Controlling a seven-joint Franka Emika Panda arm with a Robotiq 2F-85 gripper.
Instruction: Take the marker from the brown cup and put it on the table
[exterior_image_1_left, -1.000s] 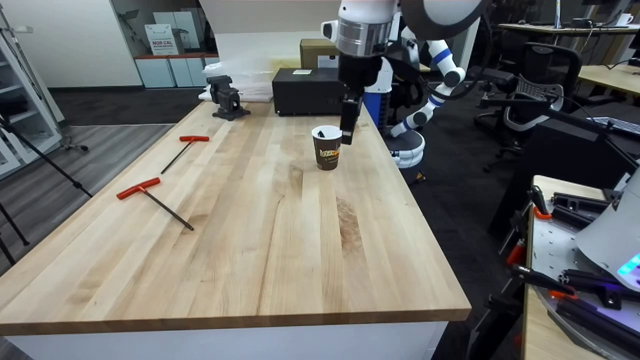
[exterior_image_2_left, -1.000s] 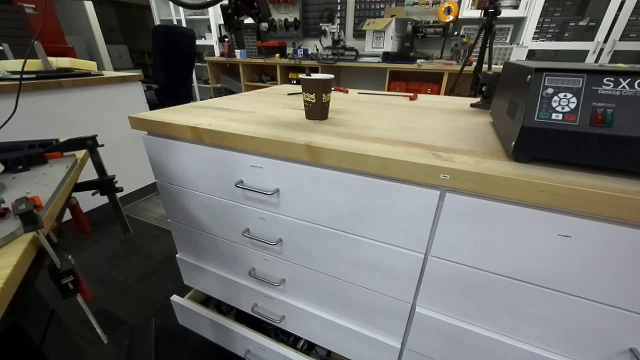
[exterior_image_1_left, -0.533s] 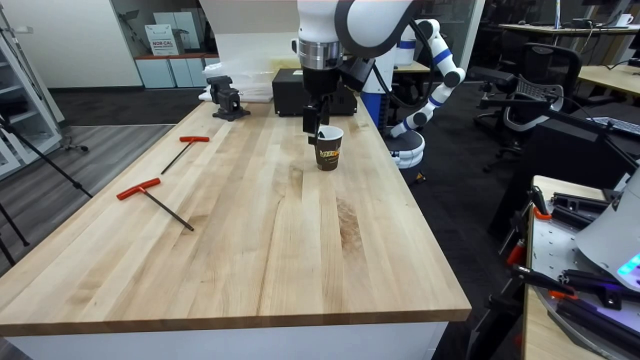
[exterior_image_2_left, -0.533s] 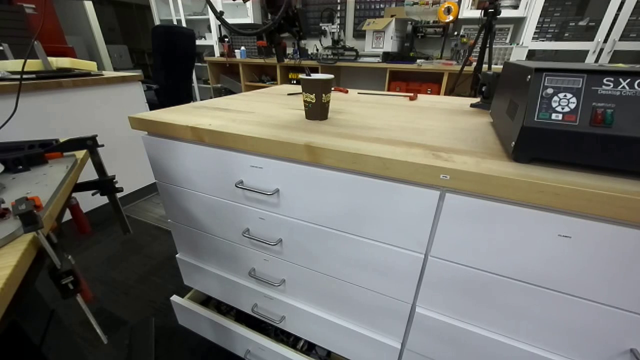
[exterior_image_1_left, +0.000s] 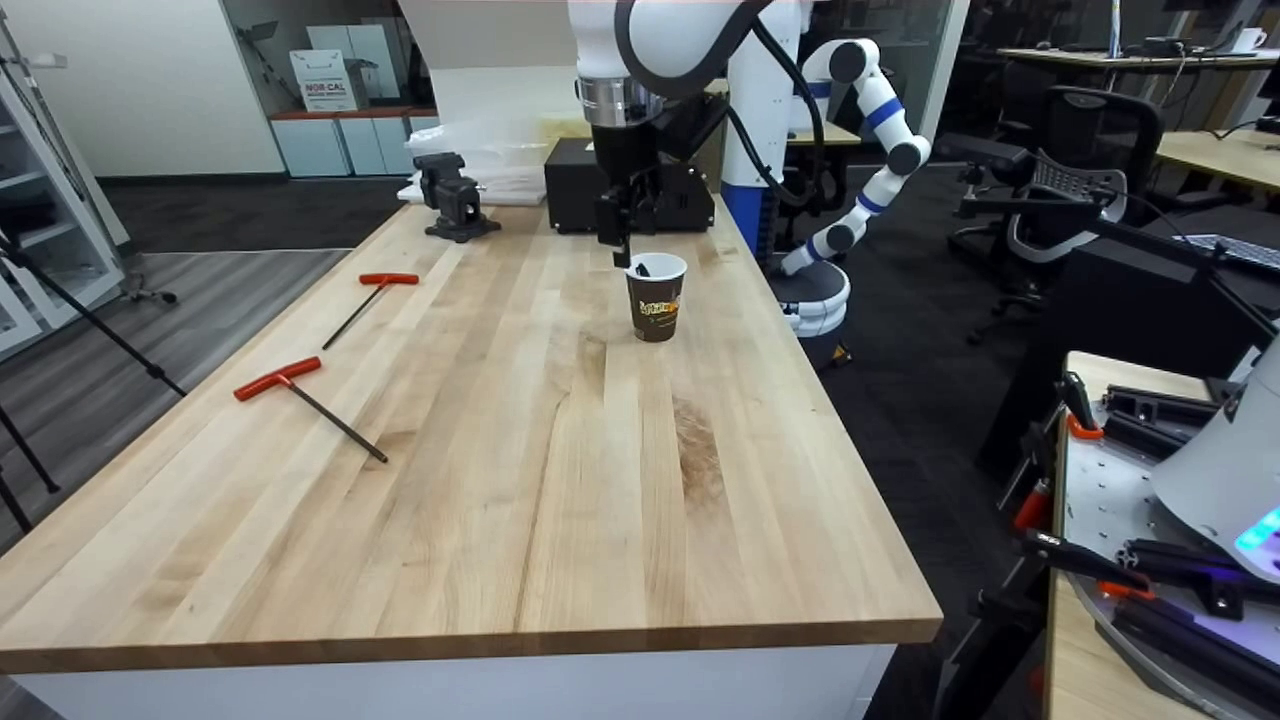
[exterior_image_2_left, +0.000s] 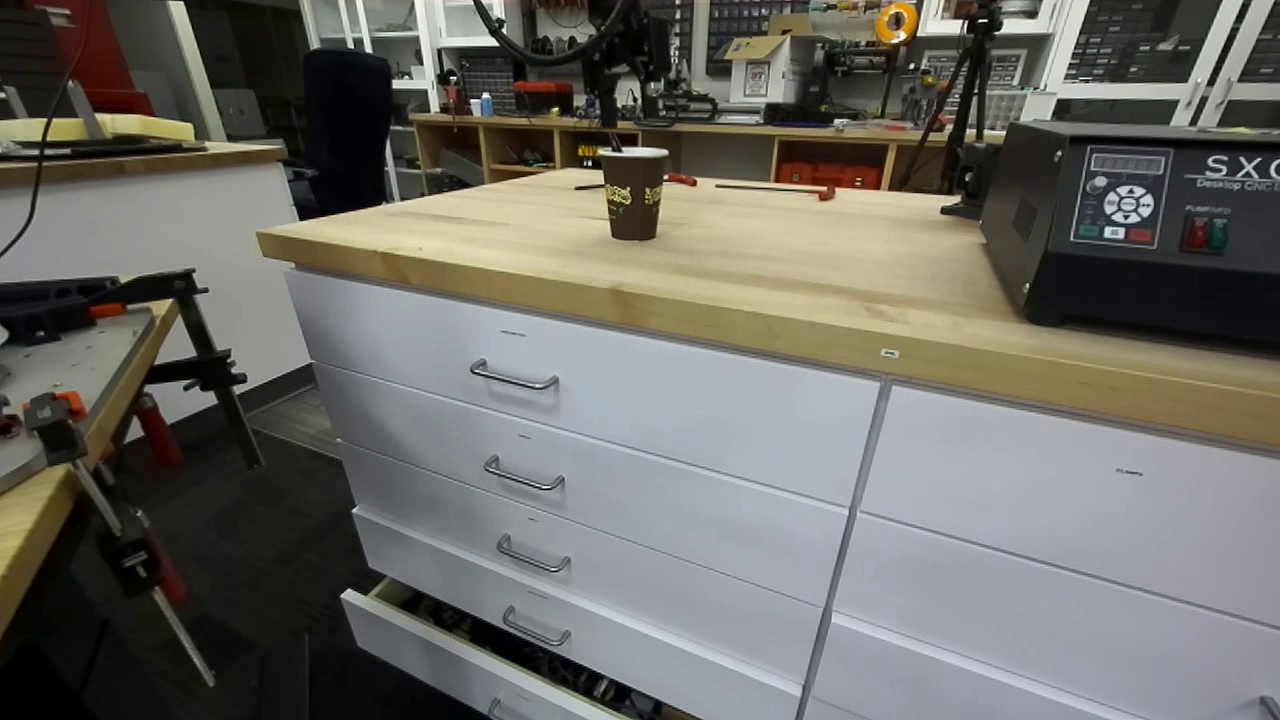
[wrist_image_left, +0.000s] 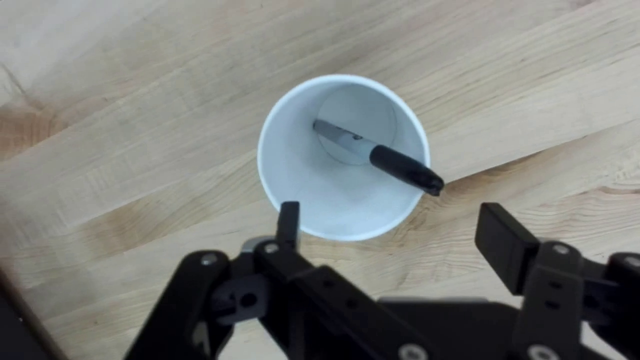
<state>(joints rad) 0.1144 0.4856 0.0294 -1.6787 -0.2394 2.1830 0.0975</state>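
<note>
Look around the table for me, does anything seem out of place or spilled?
Yes: a low drawer under the table stands pulled open in an exterior view, dark contents showing, while the top drawer looks shut. The brown cup stands upright; I see no spill.

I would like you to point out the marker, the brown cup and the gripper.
Marker (wrist_image_left: 386, 158): in the wrist view, on its black cap.
Brown cup (exterior_image_1_left: 656, 300): in an exterior view, on its brown outer wall.
Gripper (wrist_image_left: 390, 224): in the wrist view, midway between its open fingertips.
</note>
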